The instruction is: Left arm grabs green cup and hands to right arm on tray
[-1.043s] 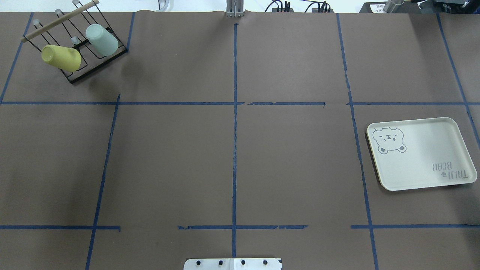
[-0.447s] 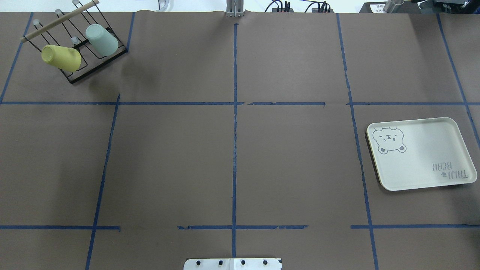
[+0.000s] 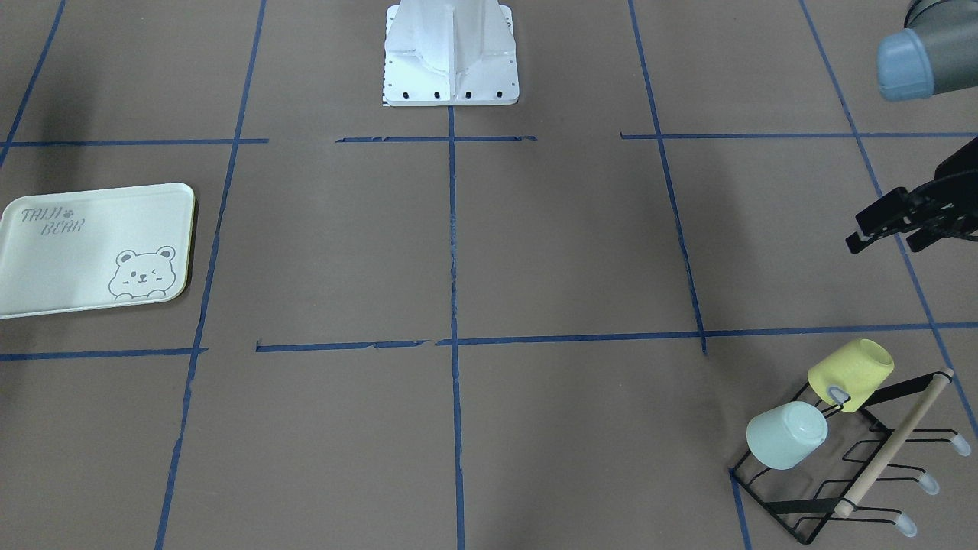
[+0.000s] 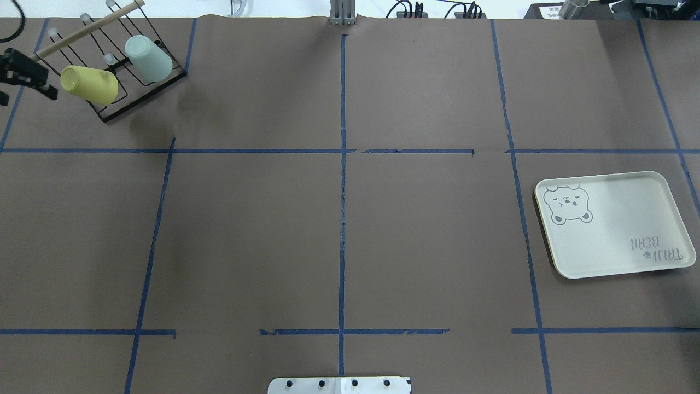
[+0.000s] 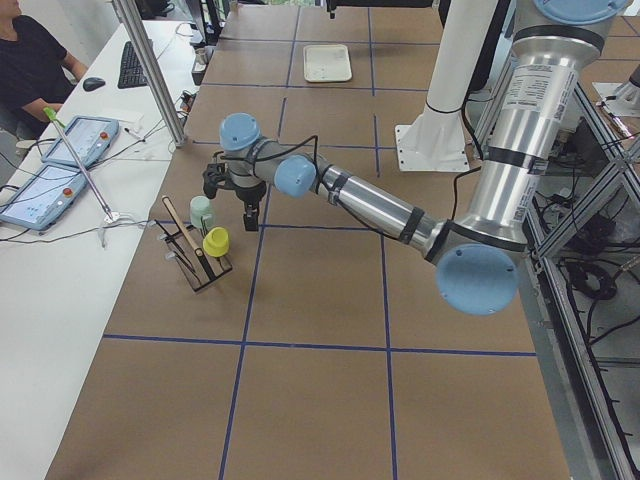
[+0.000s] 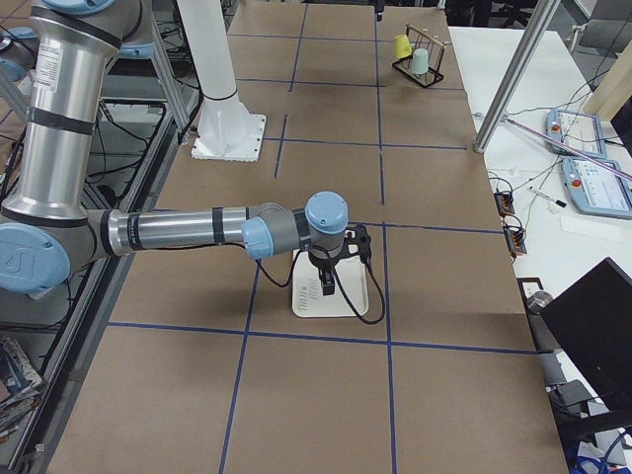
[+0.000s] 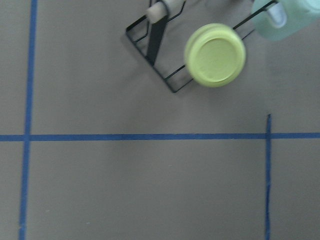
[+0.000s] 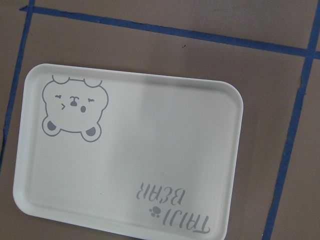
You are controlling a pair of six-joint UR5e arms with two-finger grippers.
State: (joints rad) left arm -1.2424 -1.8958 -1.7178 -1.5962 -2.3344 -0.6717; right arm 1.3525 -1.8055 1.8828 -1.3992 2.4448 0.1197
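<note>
The green cup (image 4: 147, 57) hangs upside down on a black wire rack (image 4: 134, 104) at the table's far left, beside a yellow cup (image 4: 90, 85). It also shows in the front view (image 3: 787, 435) and at the top right of the left wrist view (image 7: 287, 20). My left gripper (image 4: 26, 94) is open and empty above the table just left of the rack, near the yellow cup; it also shows in the front view (image 3: 882, 244). The tray (image 4: 612, 224) lies empty at the right. My right gripper (image 6: 326, 288) hangs over the tray; I cannot tell if it is open.
The rack has a wooden rod (image 4: 87, 30) across its top and several free prongs. The robot's white base (image 3: 451, 53) stands at the near middle edge. Blue tape lines divide the brown table. Operator desks with tablets (image 5: 70, 150) lie beyond the far edge.
My left gripper has come into the overhead view at the left edge, next to the rack. The cups and the tray have not moved.
</note>
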